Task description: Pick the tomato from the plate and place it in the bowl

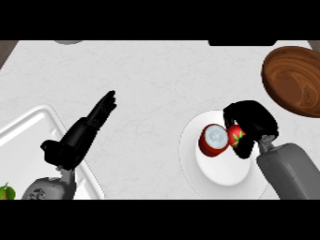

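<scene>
Tomato is sitting on the white plate, beside a red can standing upright. The right robot hand is curling its fingers around the tomato, grasping it while it is resting on the plate. The wooden bowl is standing near the plate, toward the upper right of the desk. The left robot hand is hovering released, fingers straight, above the white tray's rim.
</scene>
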